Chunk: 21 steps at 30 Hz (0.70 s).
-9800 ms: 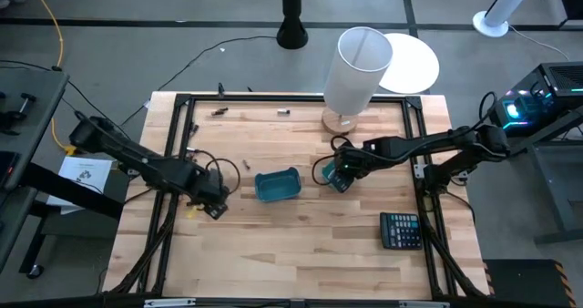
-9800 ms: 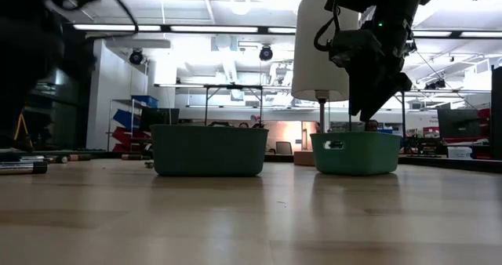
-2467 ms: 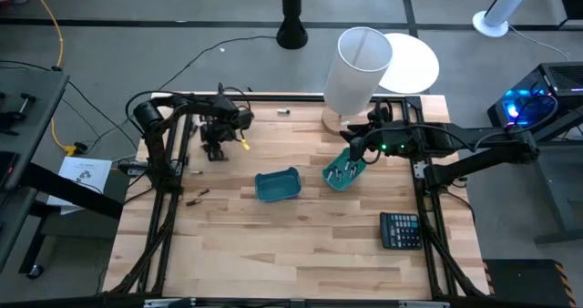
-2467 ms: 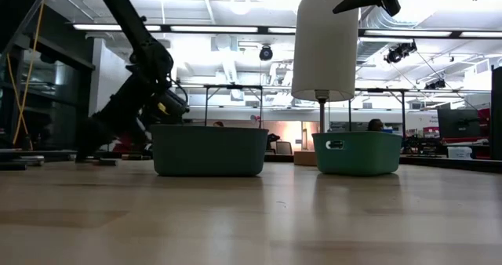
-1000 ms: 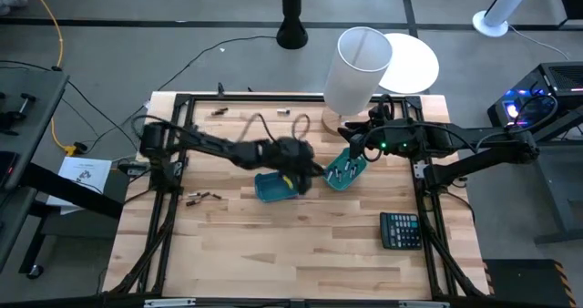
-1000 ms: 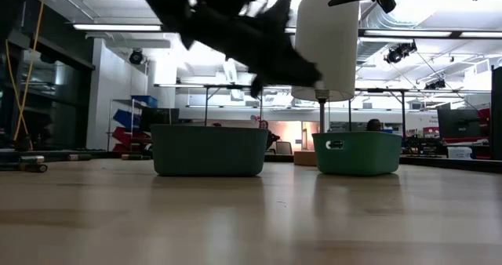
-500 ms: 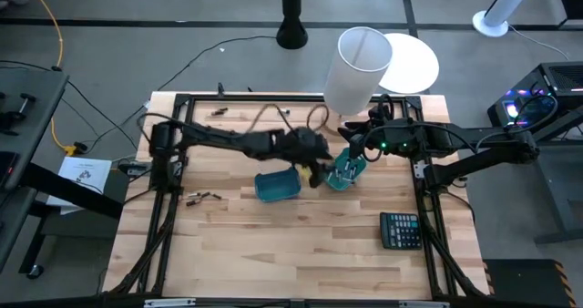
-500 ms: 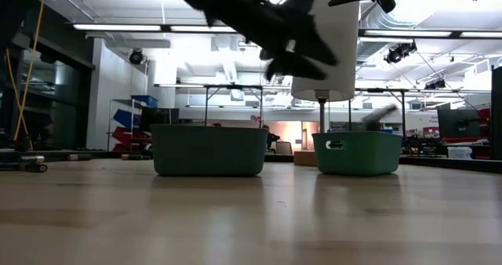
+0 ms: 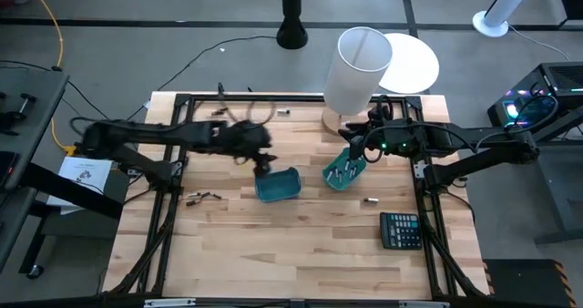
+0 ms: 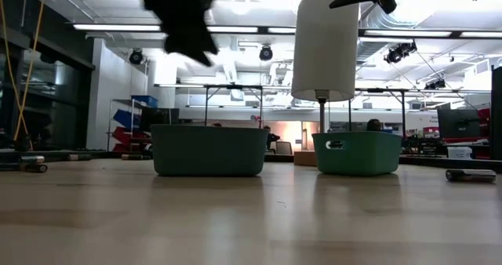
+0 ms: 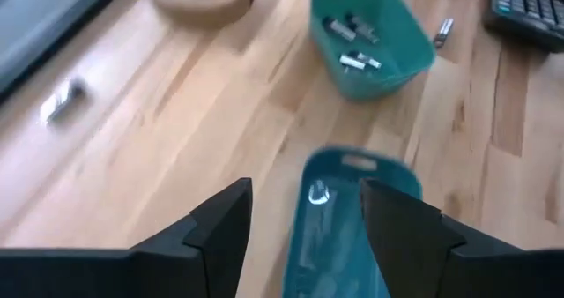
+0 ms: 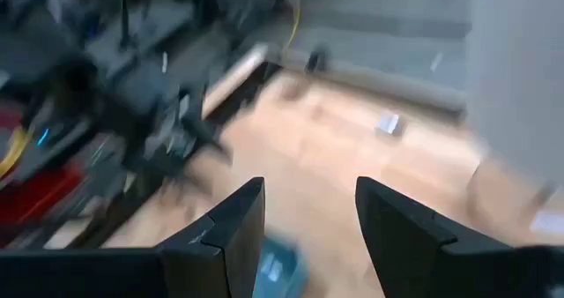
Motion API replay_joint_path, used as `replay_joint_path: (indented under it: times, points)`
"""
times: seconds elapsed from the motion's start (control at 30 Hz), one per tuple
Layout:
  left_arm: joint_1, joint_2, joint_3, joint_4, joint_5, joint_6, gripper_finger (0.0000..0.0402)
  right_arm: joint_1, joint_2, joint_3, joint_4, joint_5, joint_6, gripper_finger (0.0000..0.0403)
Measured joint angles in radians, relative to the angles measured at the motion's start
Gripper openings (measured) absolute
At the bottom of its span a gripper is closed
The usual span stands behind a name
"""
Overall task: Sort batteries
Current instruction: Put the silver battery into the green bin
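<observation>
A stray battery (image 9: 371, 200) lies on the wooden table (image 9: 301, 244).

Wooden table (image 9: 291, 253), pale planks, framed by black rails. Two small teal bins: one near the table's middle (image 9: 278, 186), one to its right (image 9: 346, 171), tilted relative to the first (both also seen side-on in the low view, (image 10: 209, 150) and (image 10: 356, 153)). White cylindrical lamp (image 9: 357, 71) on a round wooden base at the far edge. Black calculator (image 9: 400, 230) near the right rail. White round disc (image 9: 414, 64) on the floor beyond. Black pole base (image 9: 292, 30), also on the floor.
</observation>
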Motion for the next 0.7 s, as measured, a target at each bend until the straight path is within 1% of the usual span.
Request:
replay_joint_path:
  times: [0.03, 0.13, 0.2, 0.27, 0.37, 0.47, 0.57, 0.63, 0.7]
  points:
    - [-0.005, -0.035, -0.037, 0.001, -0.001, -0.035, 0.0200, 0.002, 0.000, 0.000, -0.049, -0.059, 0.025, 0.0174]
    - [-0.028, -0.113, -0.144, 0.000, -0.001, -0.122, 0.0200, 0.041, 0.013, -0.012, -0.275, -0.243, 0.135, 0.0174]
    - [-0.039, -0.146, -0.198, 0.005, -0.002, -0.176, 0.0200, 0.092, 0.027, -0.051, -0.427, -0.326, 0.224, 0.0174]
    - [-0.048, -0.164, -0.239, 0.023, -0.017, -0.235, 0.0200, 0.150, 0.036, -0.102, -0.501, -0.386, 0.303, 0.0174]
    - [-0.057, -0.174, -0.274, 0.066, -0.027, -0.283, 0.0200, 0.230, 0.045, -0.210, -0.475, -0.453, 0.377, 0.0174]
    - [-0.058, -0.175, -0.277, 0.101, -0.028, -0.283, 0.0200, 0.284, 0.067, -0.349, -0.317, -0.499, 0.413, 0.0174]
    - [-0.058, -0.175, -0.277, 0.130, -0.028, -0.278, 0.0200, 0.307, 0.108, -0.463, -0.154, -0.504, 0.420, 0.0174]
    - [-0.058, -0.175, -0.277, 0.142, -0.028, -0.275, 0.0200, 0.309, 0.140, -0.498, -0.104, -0.497, 0.395, 0.0174]
    - [-0.058, -0.175, -0.277, 0.143, -0.028, -0.275, 0.0200, 0.309, 0.179, -0.503, -0.097, -0.479, 0.356, 0.0173]
